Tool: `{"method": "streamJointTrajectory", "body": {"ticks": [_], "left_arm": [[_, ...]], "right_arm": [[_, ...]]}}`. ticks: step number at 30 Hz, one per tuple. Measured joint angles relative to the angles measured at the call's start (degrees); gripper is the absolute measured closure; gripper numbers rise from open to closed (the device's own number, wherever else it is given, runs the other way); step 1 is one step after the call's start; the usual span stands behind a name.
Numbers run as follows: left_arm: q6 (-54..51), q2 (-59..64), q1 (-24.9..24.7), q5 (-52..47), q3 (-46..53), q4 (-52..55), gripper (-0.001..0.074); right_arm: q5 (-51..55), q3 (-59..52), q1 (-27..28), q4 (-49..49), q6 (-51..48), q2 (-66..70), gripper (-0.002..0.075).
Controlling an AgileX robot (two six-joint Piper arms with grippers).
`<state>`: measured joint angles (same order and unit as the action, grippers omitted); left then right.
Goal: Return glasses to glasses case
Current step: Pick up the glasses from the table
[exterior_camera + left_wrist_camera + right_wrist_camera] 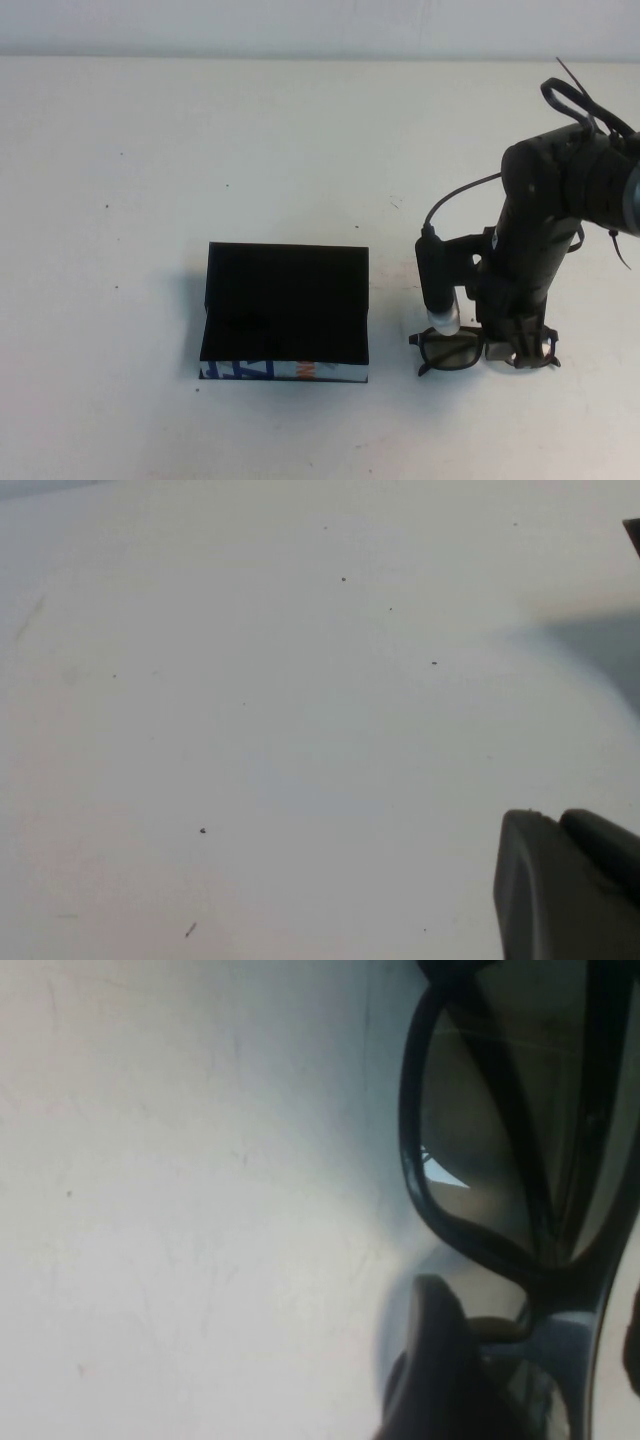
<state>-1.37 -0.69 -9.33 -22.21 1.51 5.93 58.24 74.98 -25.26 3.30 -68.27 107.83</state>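
Note:
The glasses case [286, 305] lies open at the table's centre-left, its black lining facing up and its white printed strip [285, 371] toward me. The glasses [447, 350], dark and thick-rimmed, lie on the table to the right of the case. My right gripper [507, 348] is down over their middle and right lens. In the right wrist view the right gripper [535, 1345] is open and straddles the bridge of the glasses [412, 1150], with one fingertip [435, 1360] next to the nose pad. My left gripper [560, 830] is shut and empty over bare table, out of the high view.
The white table [200, 150] stretches around the case, with bare surface behind it and to its left. The right arm [545, 210] and its cable stand above the glasses. A gap of bare table separates the case and the glasses.

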Motion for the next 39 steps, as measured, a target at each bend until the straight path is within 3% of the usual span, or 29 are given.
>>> {"method": "streamJointTrajectory", "body": {"ticks": [9,21,34,39], "left_arm": [[0.00,0.00,0.00,0.00,0.00,0.00,0.0735],[0.00,0.00,0.00,0.00,0.00,0.04,0.0735],[0.00,0.00,0.00,0.00,0.00,0.04,0.0735],[0.00,0.00,0.00,0.00,0.00,0.04,0.0735]], "right_arm": [[0.00,0.00,0.04,-0.60,0.00,0.00,0.0389],[0.64,0.00,0.04,-1.39,0.00,0.00,0.0509],[1.12,0.00,0.04,-1.39,0.00,0.00,0.0535],[1.92,0.00,0.04,-1.39,0.00,0.00,0.0596]]}}
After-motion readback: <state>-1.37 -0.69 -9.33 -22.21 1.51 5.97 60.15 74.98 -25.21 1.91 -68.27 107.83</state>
